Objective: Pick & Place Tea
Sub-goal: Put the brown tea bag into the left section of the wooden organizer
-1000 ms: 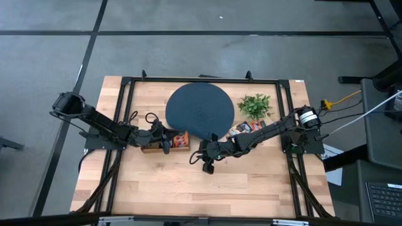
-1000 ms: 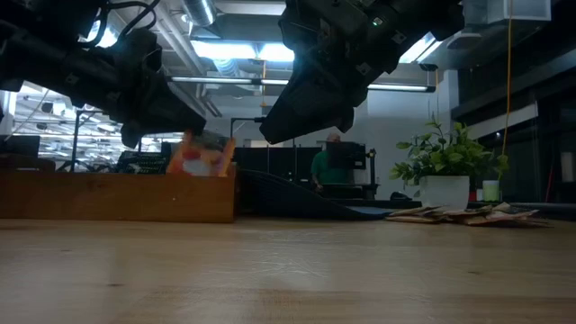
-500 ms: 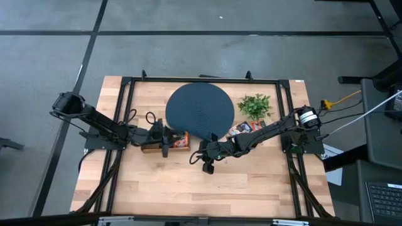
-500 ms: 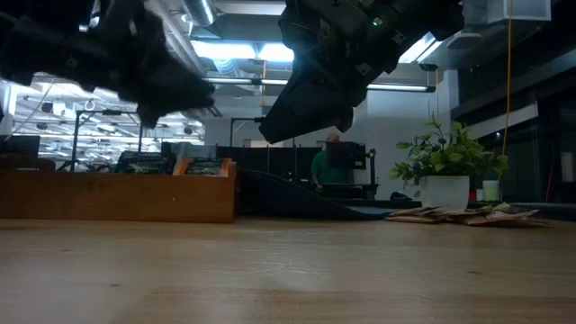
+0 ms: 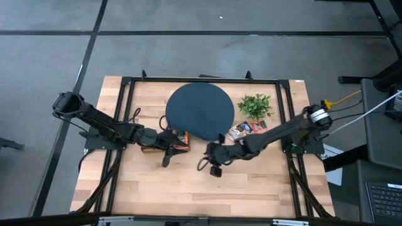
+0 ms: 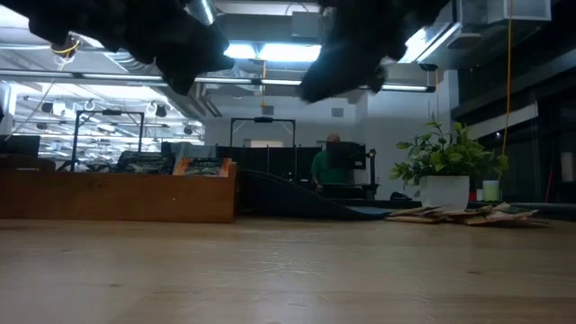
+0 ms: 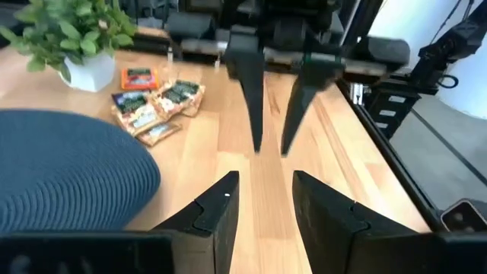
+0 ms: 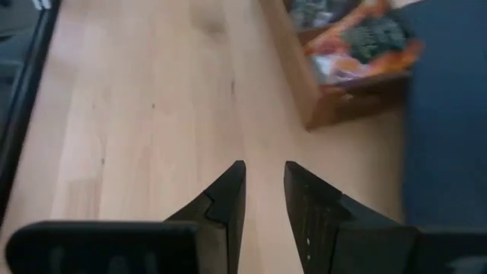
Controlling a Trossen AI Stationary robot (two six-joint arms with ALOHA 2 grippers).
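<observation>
A pale wooden table [image 5: 188,182] framed by black rails stands on a grey floor; the low view looks across it into a lit workshop where a person in a green top [image 6: 329,168] stands far back. At the table's far middle lies a round dark blue ribbed disc [image 5: 200,110], with a small green leafy plant in a white pot [image 5: 255,105] to its right. A low brown wooden box [image 5: 164,142] sits just left of the disc's near edge and holds orange-red tea sachets [image 5: 181,139]. More flat sachets, orange and dark green [image 5: 245,129], lie loose on the table near the plant. The left gripper [image 5: 166,158] hangs above the right end of the box, its fingers [image 7: 221,213] apart with nothing between them. The right gripper [image 5: 214,169] hovers over the table's middle, near of the disc, its fingers [image 8: 224,202] also parted by a narrow gap and empty.
</observation>
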